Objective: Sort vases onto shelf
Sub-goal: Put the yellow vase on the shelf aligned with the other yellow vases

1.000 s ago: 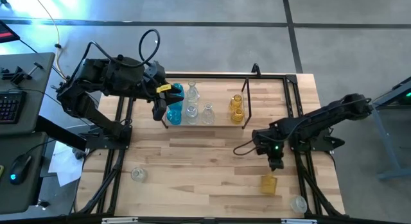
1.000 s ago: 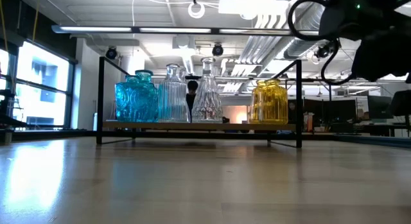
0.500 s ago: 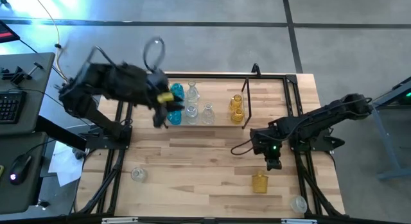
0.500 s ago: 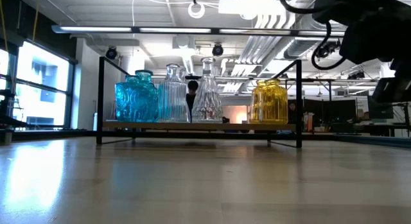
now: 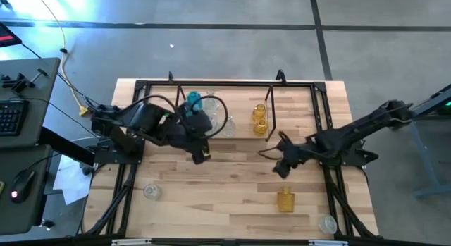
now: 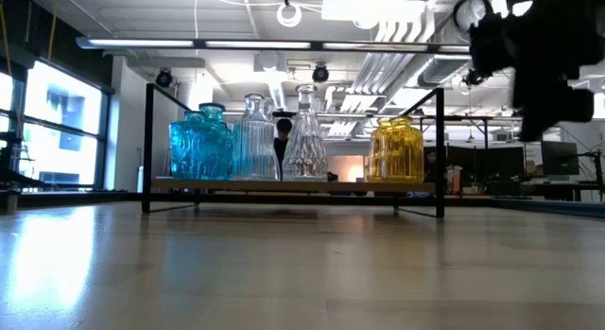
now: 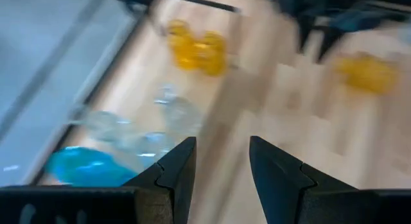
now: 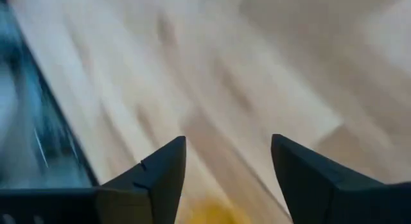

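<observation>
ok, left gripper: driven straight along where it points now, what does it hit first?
Most likely the bare light wooden tabletop: the open left gripper aims between the two amber glass vases on the black metal shelf and the loose amber glass vase. Blur makes depth uncertain.

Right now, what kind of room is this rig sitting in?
Probably an open-plan lab or office workspace. Bare white ceiling ducts run overhead, dark computer monitors line desks beyond the light wooden table, and a black keyboard sits on a grey side desk.
</observation>
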